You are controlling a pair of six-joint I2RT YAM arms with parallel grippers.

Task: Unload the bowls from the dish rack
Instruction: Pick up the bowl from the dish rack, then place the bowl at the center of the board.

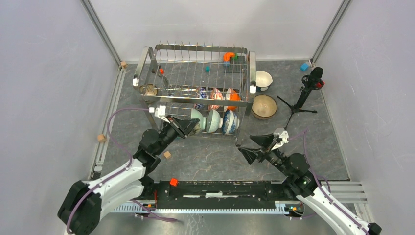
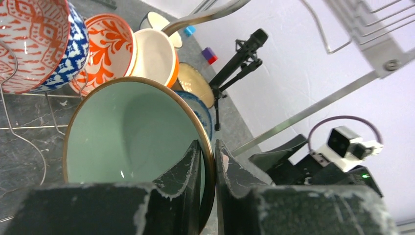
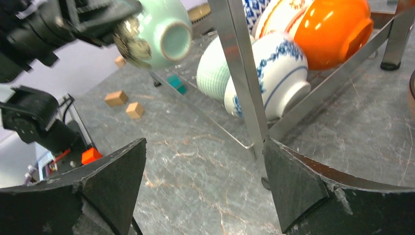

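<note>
My left gripper (image 1: 189, 126) (image 2: 209, 147) is shut on the gold-edged rim of the pale green bowl (image 1: 196, 119) (image 2: 127, 132) (image 3: 161, 34), one finger inside and one outside. That bowl is at the left end of the dish rack's (image 1: 205, 100) (image 3: 240, 63) lower row, beside a teal-and-white bowl (image 1: 214, 121) (image 3: 213, 73) and a blue-patterned bowl (image 1: 230, 121) (image 3: 274, 73). Behind them stand red-patterned bowls (image 1: 215, 98) (image 2: 105, 46) and an orange bowl (image 1: 233, 98) (image 3: 333, 29). My right gripper (image 1: 252, 147) (image 3: 205, 144) hangs open over the bare table by the rack's front right leg.
A white bowl (image 1: 263, 80) and a brown speckled bowl (image 1: 264, 106) sit on the table right of the rack. A black microphone tripod (image 1: 303, 95) (image 2: 235, 63) stands further right. Small wooden cubes (image 1: 167, 154) (image 3: 116, 98) lie on the table left of centre.
</note>
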